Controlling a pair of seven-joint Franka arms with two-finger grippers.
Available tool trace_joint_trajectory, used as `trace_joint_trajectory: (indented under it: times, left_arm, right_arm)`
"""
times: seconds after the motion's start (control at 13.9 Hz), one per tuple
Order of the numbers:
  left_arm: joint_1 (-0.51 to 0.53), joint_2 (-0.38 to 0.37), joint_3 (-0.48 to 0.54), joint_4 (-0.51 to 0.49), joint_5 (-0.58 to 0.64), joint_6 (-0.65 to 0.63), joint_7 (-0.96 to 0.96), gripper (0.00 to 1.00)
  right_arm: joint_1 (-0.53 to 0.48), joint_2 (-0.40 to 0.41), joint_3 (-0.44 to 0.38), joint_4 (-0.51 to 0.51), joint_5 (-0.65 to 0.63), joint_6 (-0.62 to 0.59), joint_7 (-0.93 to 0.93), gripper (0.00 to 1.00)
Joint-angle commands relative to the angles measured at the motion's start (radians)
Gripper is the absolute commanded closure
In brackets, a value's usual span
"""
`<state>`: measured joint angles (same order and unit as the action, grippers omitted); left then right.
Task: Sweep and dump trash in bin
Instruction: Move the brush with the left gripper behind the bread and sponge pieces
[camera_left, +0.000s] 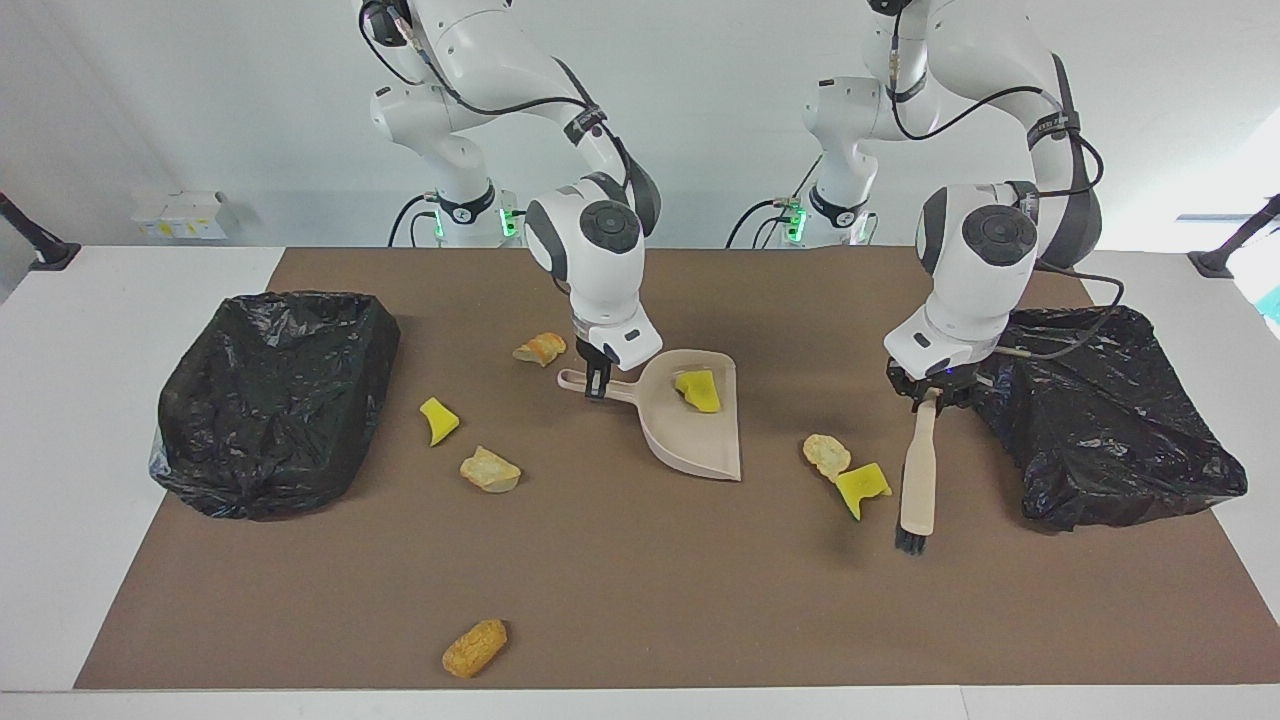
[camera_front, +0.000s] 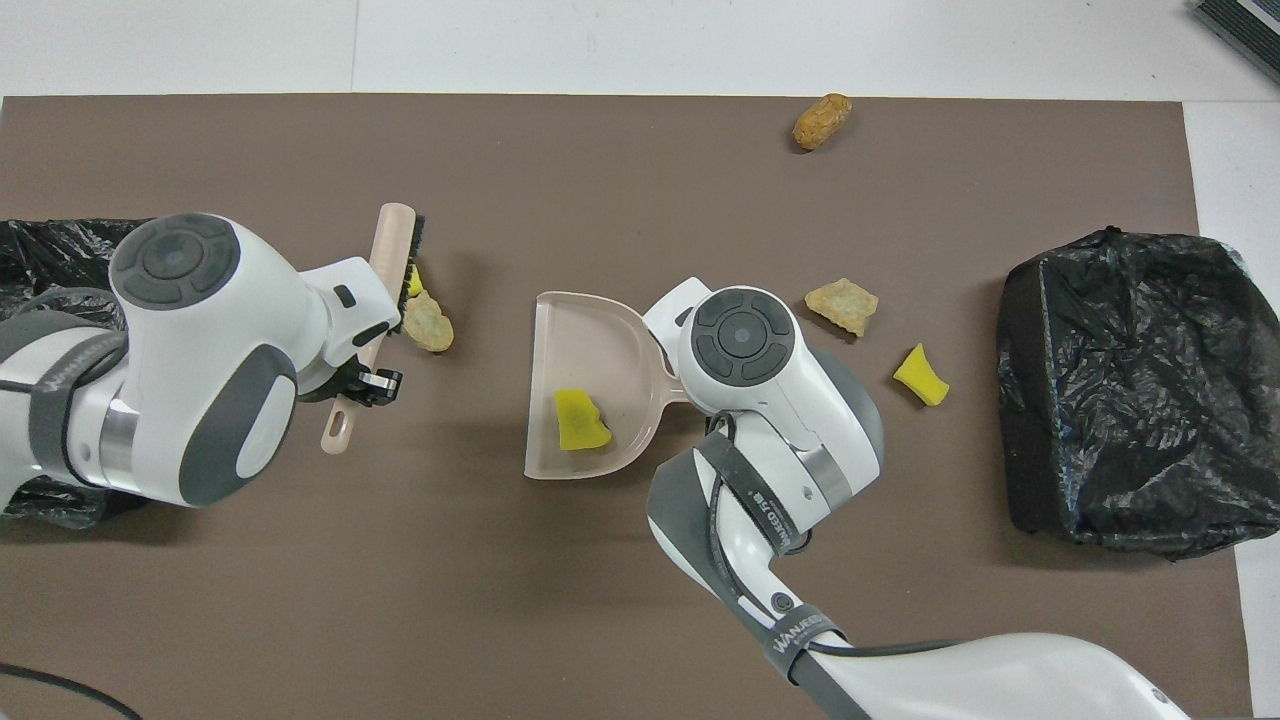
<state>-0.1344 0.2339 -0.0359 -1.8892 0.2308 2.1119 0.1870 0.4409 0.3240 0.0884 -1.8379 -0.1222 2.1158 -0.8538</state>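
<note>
White table (camera_left: 60, 420), brown mat (camera_left: 640, 580), two black-bagged bins (camera_left: 275, 400) (camera_left: 1105, 430), beige dustpan (camera_left: 700, 440), scattered trash (camera_left: 475, 647).
</note>
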Motion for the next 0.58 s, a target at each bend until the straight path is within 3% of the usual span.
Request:
trace_joint_trajectory:
  times: [0.0, 0.14, 0.36, 0.5]
  left_arm:
    - [0.015, 0.027, -0.012, 0.002, 0.025, 0.023, 0.02, 1.0]
    - [0.013, 0.019, -0.012, -0.074, 0.022, 0.03, 0.019, 1.0]
    - [-0.004, -0.021, -0.016, -0.116, 0.01, -0.105, -0.084, 1.0]
    - [-0.02, -0.041, -0.022, -0.137, -0.081, -0.159, -0.18, 1.0]
  right_arm:
    - [-0.004, 0.001, 0.005, -0.024, -0.019, 0.029, 0.033, 1.0]
    - [-0.004, 0.001, 0.005, -0.029, -0.02, 0.029, 0.033, 1.0]
    - [-0.004, 0.0, 0.005, -0.03, -0.02, 0.029, 0.033, 1.0]
    - [-0.005, -0.003, 0.005, -0.037, -0.02, 0.027, 0.033, 1.0]
